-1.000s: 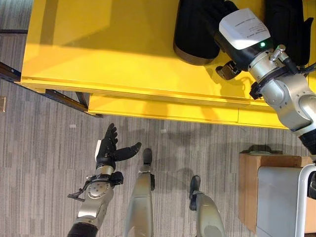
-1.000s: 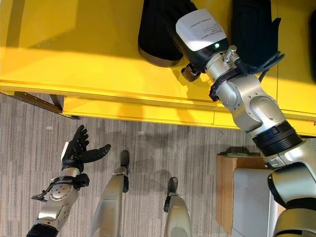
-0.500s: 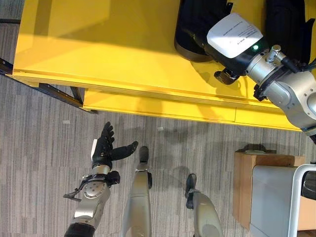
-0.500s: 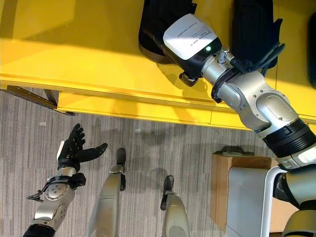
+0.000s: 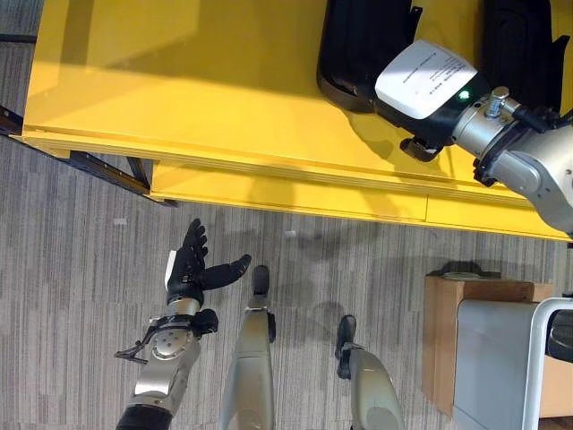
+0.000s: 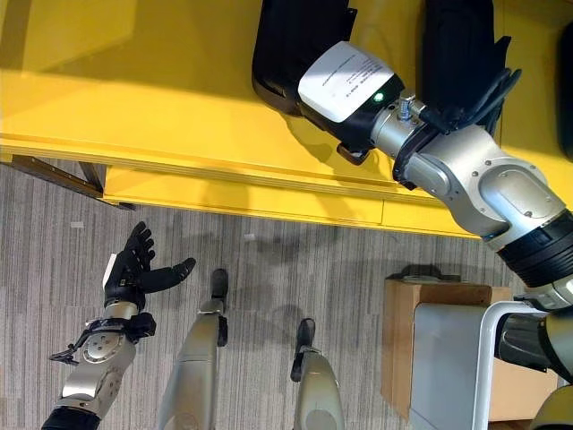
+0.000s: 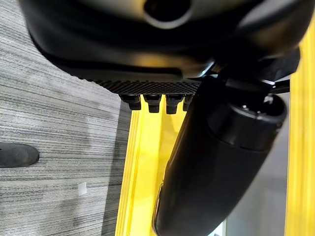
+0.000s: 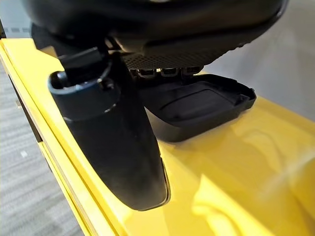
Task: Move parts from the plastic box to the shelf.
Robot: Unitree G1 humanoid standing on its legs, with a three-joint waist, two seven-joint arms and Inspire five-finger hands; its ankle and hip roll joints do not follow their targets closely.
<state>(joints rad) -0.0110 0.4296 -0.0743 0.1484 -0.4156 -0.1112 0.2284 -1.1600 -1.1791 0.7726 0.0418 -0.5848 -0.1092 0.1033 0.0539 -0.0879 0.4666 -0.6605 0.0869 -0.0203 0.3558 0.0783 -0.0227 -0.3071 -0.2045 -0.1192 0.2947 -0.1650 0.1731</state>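
On yellow shelf (image 5: 179,81) | black part (image 8: 202,105) just beyond right hand (image 8: 113,142)

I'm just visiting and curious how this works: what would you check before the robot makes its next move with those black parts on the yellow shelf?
1. Black part lies flat on the yellow shelf: ok.
2. Right hand has let go of the part: ok, fingers open.
3. Second black part lies apart from the first: ok.
4. Left hand open and holding nothing, above the floor: ok.
5. Cardboard box stands away from both hands: ok.
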